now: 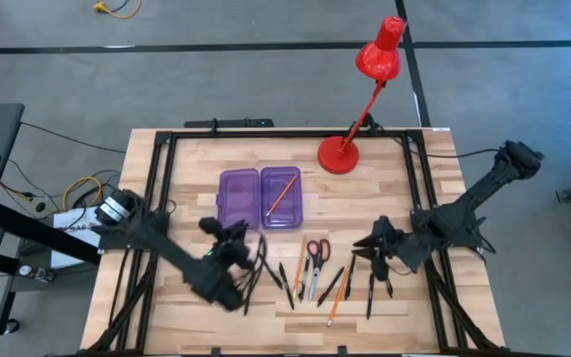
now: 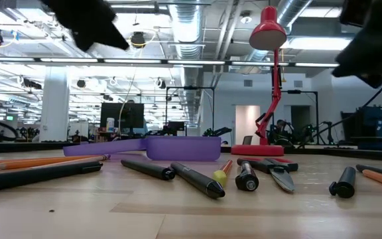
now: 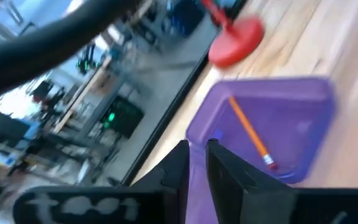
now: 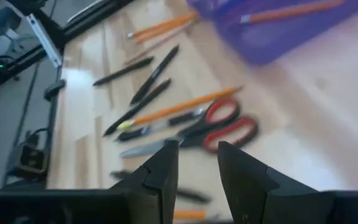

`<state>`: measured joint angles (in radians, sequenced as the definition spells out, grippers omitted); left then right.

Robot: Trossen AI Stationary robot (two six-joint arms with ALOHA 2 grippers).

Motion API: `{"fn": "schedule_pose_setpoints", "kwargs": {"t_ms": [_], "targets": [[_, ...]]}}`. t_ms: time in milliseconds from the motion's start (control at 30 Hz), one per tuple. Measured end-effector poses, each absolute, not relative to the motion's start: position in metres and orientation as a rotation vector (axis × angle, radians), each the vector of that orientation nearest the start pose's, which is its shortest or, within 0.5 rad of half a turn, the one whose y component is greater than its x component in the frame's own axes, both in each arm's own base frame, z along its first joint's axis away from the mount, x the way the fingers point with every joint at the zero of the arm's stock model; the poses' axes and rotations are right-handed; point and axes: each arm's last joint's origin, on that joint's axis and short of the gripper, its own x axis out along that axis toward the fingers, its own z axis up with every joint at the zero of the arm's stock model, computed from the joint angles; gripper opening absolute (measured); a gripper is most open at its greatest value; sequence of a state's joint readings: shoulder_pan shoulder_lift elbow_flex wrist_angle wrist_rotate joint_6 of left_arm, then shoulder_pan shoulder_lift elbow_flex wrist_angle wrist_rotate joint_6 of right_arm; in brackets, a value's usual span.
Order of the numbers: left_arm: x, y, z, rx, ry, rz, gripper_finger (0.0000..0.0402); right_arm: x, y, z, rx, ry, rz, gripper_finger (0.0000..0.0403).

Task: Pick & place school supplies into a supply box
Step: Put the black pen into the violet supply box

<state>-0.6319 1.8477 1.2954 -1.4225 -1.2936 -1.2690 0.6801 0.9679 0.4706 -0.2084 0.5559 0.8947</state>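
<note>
The purple supply box [image 1: 241, 198] lies open on the table, both halves flat, with one orange pencil [image 1: 283, 192] in its right half. The red-handled scissors [image 1: 315, 252], several dark pens [image 1: 285, 283] and orange pencils [image 1: 335, 302] lie loose on the wood near the table's near edge. My left gripper [image 1: 228, 236] hovers just near of the box's left half, its fingers [image 3: 179, 163] a narrow gap apart and empty. My right gripper [image 1: 373, 248] hangs right of the scissors [image 4: 219, 124], open and empty.
A red desk lamp stands with its base [image 1: 340, 154] at the table's far edge, right of the box, its arm leaning out past the table. A black frame [image 1: 167, 149] runs along the table's rim. Bare wood lies between the box and the loose supplies.
</note>
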Motion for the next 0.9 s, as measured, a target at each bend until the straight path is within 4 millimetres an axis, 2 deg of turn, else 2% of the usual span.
{"fn": "schedule_pose_setpoints", "kwargs": {"t_ms": [100, 233, 467, 567, 767, 900], "targets": [[0.245, -0.170, 0.202, 0.495, 0.512, 0.865, 0.0044, 0.149, 0.115, 0.189, 0.530, 0.624, -0.139, 0.0107], [0.232, -0.180, 0.196, 0.471, 0.513, 0.828, 0.0044, 0.142, 0.127, 0.176, 0.626, 0.705, -0.175, 0.0107], [0.223, -0.186, 0.191, 0.426, 0.515, 0.813, 0.0044, 0.132, 0.137, 0.159, 0.734, 0.839, -0.336, 0.0107], [0.222, -0.187, 0.191, 0.423, 0.515, 0.812, 0.0044, 0.131, 0.145, 0.165, 0.735, 0.918, -0.412, 0.0107], [0.222, -0.187, 0.191, 0.416, 0.512, 0.813, 0.0044, 0.131, 0.163, 0.191, 0.682, 1.112, -0.594, 0.0107], [0.223, -0.187, 0.191, 0.412, 0.509, 0.812, 0.0044, 0.131, 0.174, 0.187, 0.694, 1.216, -0.680, 0.0107]]}}
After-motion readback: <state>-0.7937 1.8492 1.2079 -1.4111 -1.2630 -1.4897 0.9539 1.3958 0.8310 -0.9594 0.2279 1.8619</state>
